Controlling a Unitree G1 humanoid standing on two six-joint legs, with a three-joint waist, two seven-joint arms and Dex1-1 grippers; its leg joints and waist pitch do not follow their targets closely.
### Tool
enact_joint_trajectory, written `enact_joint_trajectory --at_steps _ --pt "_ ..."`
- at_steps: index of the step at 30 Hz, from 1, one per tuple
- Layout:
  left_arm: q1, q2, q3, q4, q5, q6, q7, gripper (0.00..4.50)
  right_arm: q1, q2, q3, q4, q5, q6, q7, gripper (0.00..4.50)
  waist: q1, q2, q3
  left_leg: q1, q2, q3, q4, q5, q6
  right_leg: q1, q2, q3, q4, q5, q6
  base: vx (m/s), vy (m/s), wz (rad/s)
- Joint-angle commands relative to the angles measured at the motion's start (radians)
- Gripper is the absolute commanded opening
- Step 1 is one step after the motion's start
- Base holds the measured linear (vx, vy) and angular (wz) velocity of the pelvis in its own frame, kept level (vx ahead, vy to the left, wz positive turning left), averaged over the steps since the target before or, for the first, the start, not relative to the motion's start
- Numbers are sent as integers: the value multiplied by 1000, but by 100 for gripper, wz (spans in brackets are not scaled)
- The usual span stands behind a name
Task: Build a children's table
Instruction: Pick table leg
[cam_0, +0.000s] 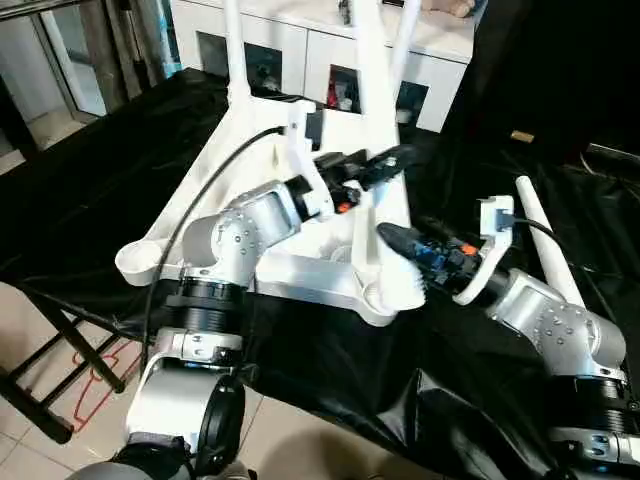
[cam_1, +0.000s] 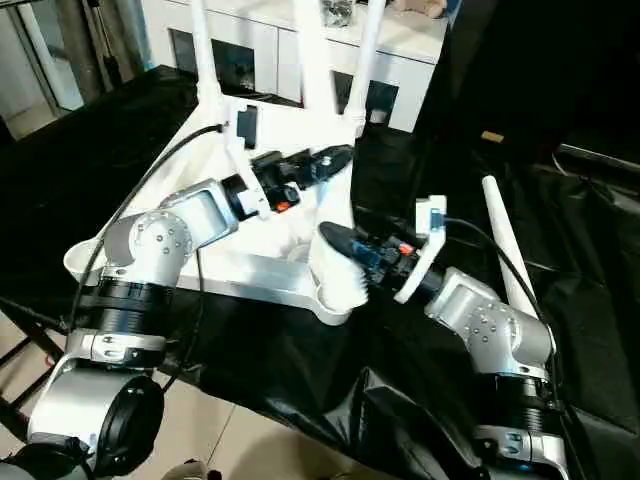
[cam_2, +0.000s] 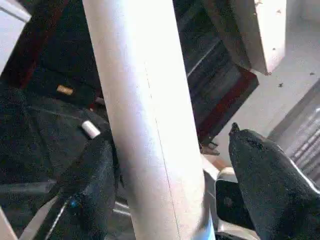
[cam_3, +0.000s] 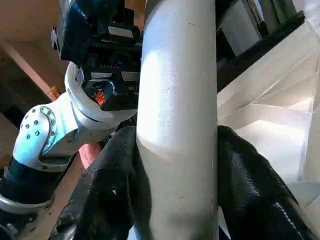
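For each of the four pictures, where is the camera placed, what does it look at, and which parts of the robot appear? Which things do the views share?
Left eye view: on the head, looking down at the upturned table top; both silver forearms show.
Right eye view: same scene, slightly shifted; a loose leg lies on the black sheet.
Left wrist view: looks along the left gripper, its fingers either side of the upright leg.
Right wrist view: the right gripper closed on that leg, near its socket.
Shared: both wrist views show the same leg.

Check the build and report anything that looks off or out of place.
One leg lies loose on the black sheet beside the right arm, and the tabletop's near left corner socket is empty. The tabletop lies upside down, normal for fitting legs. Both pincers, left and right, are at the near right leg. Nothing looks damaged.
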Motion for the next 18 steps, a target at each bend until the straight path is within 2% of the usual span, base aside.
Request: enact_joint_trajectory --at_steps 1,2,5,8,10,11,13,14,18 --pt "9 -9 -34 -50 -33 25 -44 344 7 -11 27 -17 -11 4 -15 188 3 -1 -75 14 44 -25 -67 -143 17 54 -91 48 -85 -298 -153 0 0 0" --pt "9 -9 -34 -50 -33 25 -44 326 7 -11 27 -17 -11 4 -15 188 3 -1 -75 13 43 -25 -66 -141 18 55 -91 48 -85 -297 -152 0 0 0" --pt "14 0 -47 -63 15 1 5 323 6 -13 60 -28 -60 -24 -49 188 2 -1 -75 14 46 -27 -68 -142 13 52 -90 48 -85 -296 -146 0 0 0" --pt "11 4 -49 -54 52 -4 65 285 4 -12 84 -37 -88 -41 -67 188 -1 -3 -74 15 45 -27 -69 -156 4 51 -90 48 -88 -325 -126 0 0 0" --pt "9 -10 -24 -50 78 -6 171 266 -12 5 109 -32 -136 -76 -128 188 -2 -3 -73 14 45 -27 -69 -156 -1 50 -91 49 -88 -322 -123 0 0 0" --pt "8 -13 -18 -50 85 -10 194 266 -18 11 113 -26 -147 -85 -147 188 -2 -2 -74 15 46 -28 -69 -156 -3 50 -91 49 -87 -321 -124 0 0 0" --pt "11 -14 -13 -55 89 -12 215 242 -32 22 118 -18 -169 -104 -183 188 -4 -6 -73 14 43 -27 -69 -155 0 50 -89 49 -88 -326 -121 0 0 0" --pt "11 -14 -12 -57 89 -11 218 238 -35 25 120 -17 -175 -109 -190 188 -3 -5 -74 14 44 -28 -69 -153 0 50 -91 49 -88 -327 -120 0 0 0" --pt "13 -20 7 -64 88 -5 252 207 -50 36 138 -18 -203 -126 -222 188 -4 -5 -74 13 43 -26 -69 -139 5 50 -89 50 -84 -290 -128 0 0 0"
